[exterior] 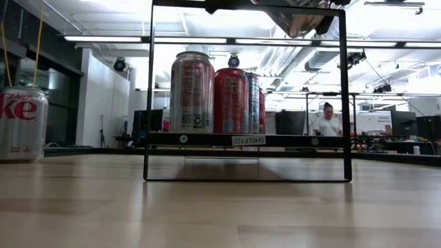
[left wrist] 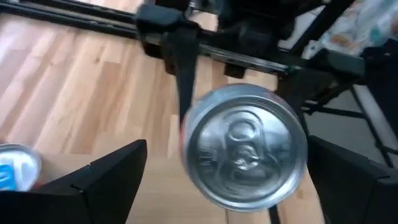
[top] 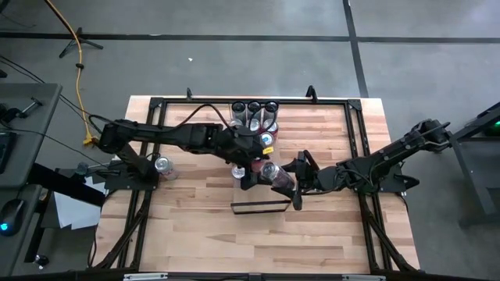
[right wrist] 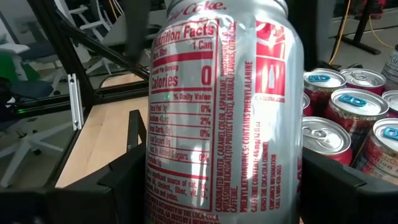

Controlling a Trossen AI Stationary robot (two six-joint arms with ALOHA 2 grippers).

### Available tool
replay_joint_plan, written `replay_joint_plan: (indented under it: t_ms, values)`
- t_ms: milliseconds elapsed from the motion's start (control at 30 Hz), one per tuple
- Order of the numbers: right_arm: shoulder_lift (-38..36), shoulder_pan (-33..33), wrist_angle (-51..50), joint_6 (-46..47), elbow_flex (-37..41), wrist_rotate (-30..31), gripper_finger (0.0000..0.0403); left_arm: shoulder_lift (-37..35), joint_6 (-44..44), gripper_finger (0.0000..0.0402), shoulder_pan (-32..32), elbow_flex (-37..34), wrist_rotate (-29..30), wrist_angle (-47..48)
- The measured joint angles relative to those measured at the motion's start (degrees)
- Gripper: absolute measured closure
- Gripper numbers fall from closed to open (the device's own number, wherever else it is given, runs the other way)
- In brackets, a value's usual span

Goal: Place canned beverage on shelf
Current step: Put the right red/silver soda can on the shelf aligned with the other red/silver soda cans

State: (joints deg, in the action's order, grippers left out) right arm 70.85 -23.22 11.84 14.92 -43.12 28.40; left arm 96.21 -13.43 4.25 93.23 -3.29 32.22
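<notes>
A silver Diet Coke can (top: 273, 173) is in the air at mid-table, tilted, its top toward the left arm. It fills the right wrist view (right wrist: 224, 112); its base shows at the top of the low view (exterior: 296, 17). My right gripper (top: 291, 183) is shut on it. My left gripper (top: 251, 170) is open, its fingers (left wrist: 112, 180) standing either side of the can's top (left wrist: 245, 146); I cannot tell if they touch. The shelf (top: 258, 207), a deep board in a black frame (exterior: 248, 140), runs from just nearer than the can back under it. My right gripper pinches the can's side wall (right wrist: 155, 168) between its two fingers (right wrist: 127, 174), one on each side of the lower half of the can. The fingers come level from the table's right. The can is lifted clear of the table and the shelf.
Several red and silver cans (top: 254, 115) stand on the shelf at the far middle, also in the low view (exterior: 210, 93) and the right wrist view (right wrist: 339, 118). Another Diet Coke can (top: 162, 165) stands at the left (exterior: 21, 124). A person (exterior: 327, 120) is in the room behind.
</notes>
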Motion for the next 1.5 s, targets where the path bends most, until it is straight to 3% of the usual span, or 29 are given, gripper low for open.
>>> replay_joint_plan:
  t_ms: [567,700,933,1267,1500]
  values:
    - [0.0,0.0,1.1,-2.5,0.0,-0.1,0.0107,2.4,0.1,0.0033,0.0,0.0,-2.1,-4.4]
    - [0.0,0.0,1.3,-3.4,0.0,0.0,0.0107,2.4,0.2,0.0078,0.0,0.0,-1.5,-4.4]
    - [0.0,0.0,1.0,-4.3,0.0,-0.1,0.0106,2.4,1.5,0.0194,0.1,0.0,-0.6,-3.9]
    - [-0.7,0.1,1.0,-2.4,0.0,0.2,0.0081,2.3,1.8,0.0194,-0.1,0.0,0.4,-2.7]
    - [-7.4,-0.1,-4.9,-1.8,-0.1,0.0,0.0078,-0.1,2.8,0.0194,-1.4,-0.1,3.8,2.6]
